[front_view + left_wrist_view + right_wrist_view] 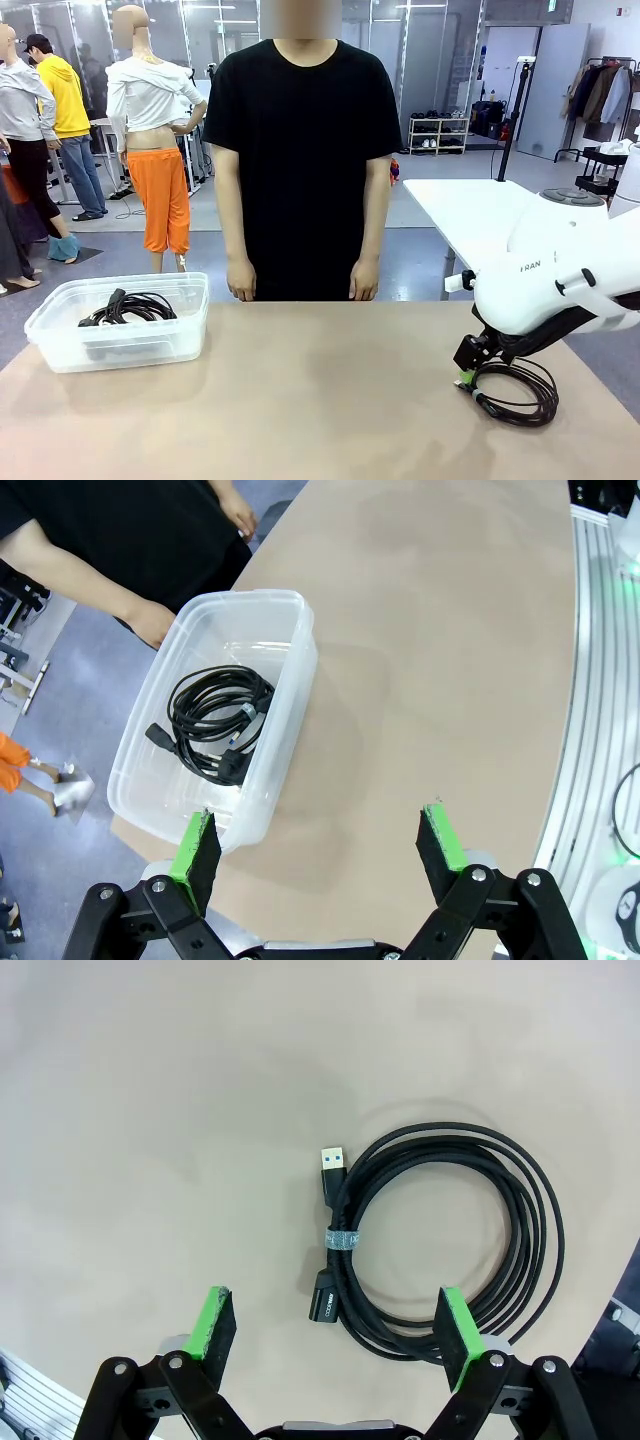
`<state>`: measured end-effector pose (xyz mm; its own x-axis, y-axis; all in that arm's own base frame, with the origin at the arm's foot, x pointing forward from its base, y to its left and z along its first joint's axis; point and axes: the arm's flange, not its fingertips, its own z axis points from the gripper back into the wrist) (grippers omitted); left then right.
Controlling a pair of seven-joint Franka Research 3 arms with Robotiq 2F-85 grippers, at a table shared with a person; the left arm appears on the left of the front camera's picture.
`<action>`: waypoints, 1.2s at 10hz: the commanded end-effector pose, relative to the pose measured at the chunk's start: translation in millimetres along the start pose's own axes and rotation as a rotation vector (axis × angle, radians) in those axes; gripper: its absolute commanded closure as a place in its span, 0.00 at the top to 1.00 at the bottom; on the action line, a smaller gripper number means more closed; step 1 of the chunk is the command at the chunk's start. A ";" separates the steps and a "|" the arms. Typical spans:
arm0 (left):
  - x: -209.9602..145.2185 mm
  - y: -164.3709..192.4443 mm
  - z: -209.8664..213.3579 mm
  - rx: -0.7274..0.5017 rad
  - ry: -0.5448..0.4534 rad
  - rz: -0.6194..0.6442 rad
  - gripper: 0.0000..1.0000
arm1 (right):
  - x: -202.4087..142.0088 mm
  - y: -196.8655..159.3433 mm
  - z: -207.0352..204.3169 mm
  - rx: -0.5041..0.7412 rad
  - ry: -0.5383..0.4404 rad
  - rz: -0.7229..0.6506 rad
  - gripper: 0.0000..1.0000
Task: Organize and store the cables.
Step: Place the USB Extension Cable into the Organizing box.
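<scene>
One coiled black cable (520,395) lies on the table at the right, tied with a small strap and showing a USB plug. My right gripper (468,372) hangs low over its left edge. In the right wrist view that cable (520,1200) sits just beyond my open right gripper (340,1325), with nothing between the fingers. A second coiled cable (130,305) rests inside a clear plastic bin (60,345) at the table's left. The left wrist view looks down on this bin (290,670) and its cable (215,715), and my left gripper (320,845) stands open above the bare table beside the bin.
A person in a black shirt stands at the far edge of the table, with hands (241,290) hanging down near the bin's far side. The tan tabletop (320,400) between the bin and the right cable is bare.
</scene>
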<state>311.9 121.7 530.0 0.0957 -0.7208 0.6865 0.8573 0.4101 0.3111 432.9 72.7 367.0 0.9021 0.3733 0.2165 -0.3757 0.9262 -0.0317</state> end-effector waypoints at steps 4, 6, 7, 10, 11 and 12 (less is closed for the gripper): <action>1.6 0.1 -0.4 -0.005 -0.008 0.004 1.00 | 8.3 -3.3 -37.4 -0.056 0.066 -0.037 1.00; 1.6 0.1 -0.4 -0.005 -0.008 0.004 1.00 | 9.4 -5.3 -51.2 -0.035 0.071 -0.062 1.00; 1.6 0.1 -0.4 -0.005 -0.008 0.004 1.00 | 10.4 -5.4 -56.9 -0.039 0.097 -0.074 1.00; 1.6 0.1 -0.4 -0.005 -0.008 0.004 1.00 | 16.3 -1.3 -69.5 -0.038 0.121 -0.076 0.93; 1.6 0.1 -0.4 -0.005 -0.008 0.004 1.00 | 17.8 -0.8 -74.2 -0.050 0.126 -0.077 0.82; 1.6 0.1 -0.4 -0.005 -0.008 0.004 1.00 | 18.5 -0.7 -77.1 -0.049 0.139 -0.074 0.47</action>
<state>311.8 121.7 530.1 0.0958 -0.7209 0.6863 0.8572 0.4102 0.3112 460.0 75.5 299.4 0.9396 0.3292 0.0937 -0.3271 0.9442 -0.0373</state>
